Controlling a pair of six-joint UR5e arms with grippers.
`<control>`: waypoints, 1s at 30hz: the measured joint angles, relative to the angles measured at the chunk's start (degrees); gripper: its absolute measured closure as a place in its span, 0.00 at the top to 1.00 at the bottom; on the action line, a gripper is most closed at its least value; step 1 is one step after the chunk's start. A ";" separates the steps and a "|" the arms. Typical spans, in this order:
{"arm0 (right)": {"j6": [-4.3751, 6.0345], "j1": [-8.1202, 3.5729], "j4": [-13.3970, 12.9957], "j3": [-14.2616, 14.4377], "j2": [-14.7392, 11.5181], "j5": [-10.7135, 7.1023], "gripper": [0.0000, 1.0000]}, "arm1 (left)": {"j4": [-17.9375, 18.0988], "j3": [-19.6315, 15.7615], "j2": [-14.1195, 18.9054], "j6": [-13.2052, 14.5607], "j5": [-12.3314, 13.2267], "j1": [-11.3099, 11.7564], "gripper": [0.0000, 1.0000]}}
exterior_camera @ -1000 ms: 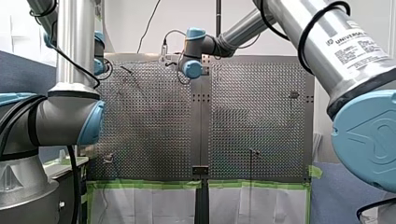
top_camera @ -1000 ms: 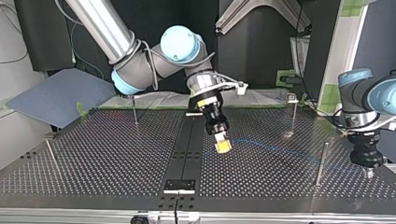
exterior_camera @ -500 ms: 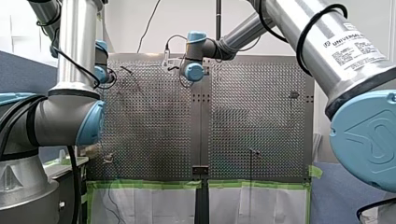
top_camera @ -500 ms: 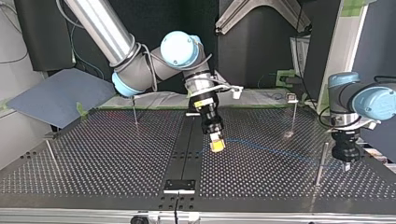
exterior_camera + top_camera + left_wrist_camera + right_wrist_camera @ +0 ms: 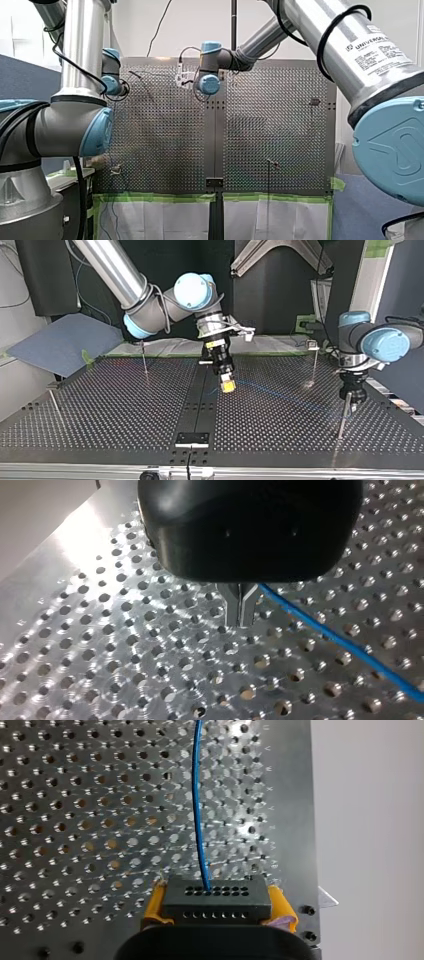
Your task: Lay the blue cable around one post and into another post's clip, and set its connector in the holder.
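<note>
In the right wrist view the black connector sits between my right gripper's yellow pads, and the blue cable runs out of it over the table. In the top view my right gripper hangs low over the middle strip. From there the blue cable trails to the top view's right. My left gripper hovers just behind a thin post. Its metal fingers are shut, and the cable passes close beside them. Whether it touches them I cannot tell.
More thin posts stand on the perforated table: one at the back left of the top view, one at the back right, one at the left edge. A small black block sits on the middle strip near the front edge.
In the top view my right gripper carried the connector back and a little left. My left gripper moved left and back, from beyond the near right post to just behind it.
</note>
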 joint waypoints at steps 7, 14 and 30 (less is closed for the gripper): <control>0.03 -0.10 -1.24 2.89 0.02 0.30 0.00 | 0.17 -0.77 0.00 -0.60 0.02 -1.62 0.18; 0.10 -0.22 -3.35 5.60 0.10 0.76 0.00 | 1.09 -3.21 0.00 -2.34 -1.06 -2.28 0.62; 0.80 -2.76 -7.77 13.48 0.06 4.95 0.00 | 3.25 -3.95 -0.74 -4.16 -4.04 -2.40 1.00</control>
